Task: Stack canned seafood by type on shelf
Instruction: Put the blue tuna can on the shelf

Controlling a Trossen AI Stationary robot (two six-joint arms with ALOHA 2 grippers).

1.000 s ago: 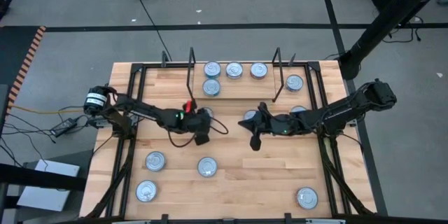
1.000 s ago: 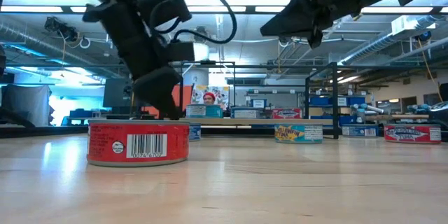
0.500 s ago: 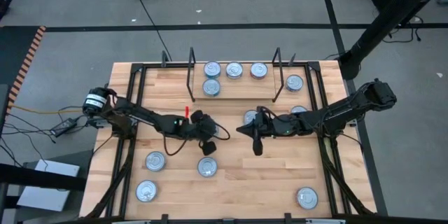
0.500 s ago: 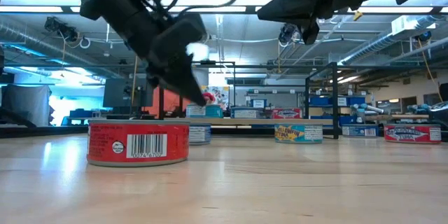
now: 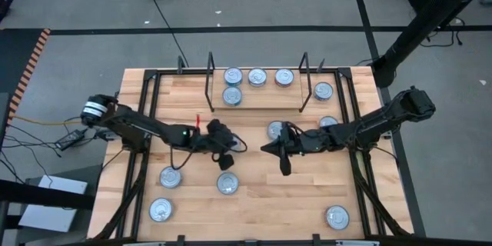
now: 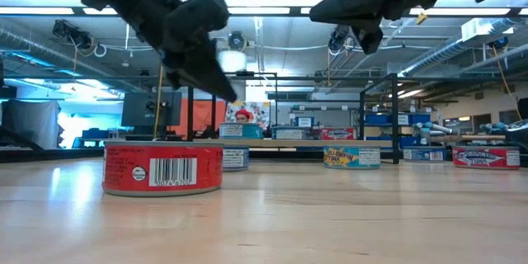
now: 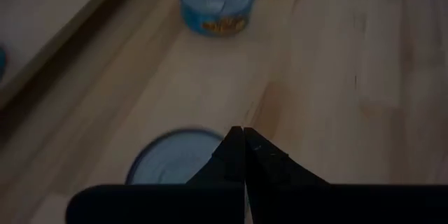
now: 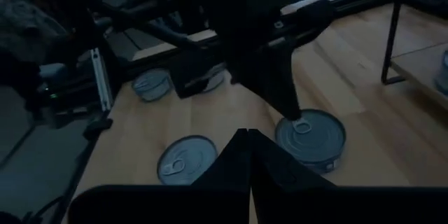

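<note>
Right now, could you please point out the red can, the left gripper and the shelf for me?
red can [image 6: 162,166], low view, on its side label at the barcode.
left gripper [image 5: 225,161], high view, at its shut fingertips.
shelf [image 5: 265,97], high view, on bare board.

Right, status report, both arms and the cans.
Left gripper shut, empty, above loose can. Right gripper shut, empty, mid-table. Four cans on shelf; others scattered. Nothing blocking.
</note>
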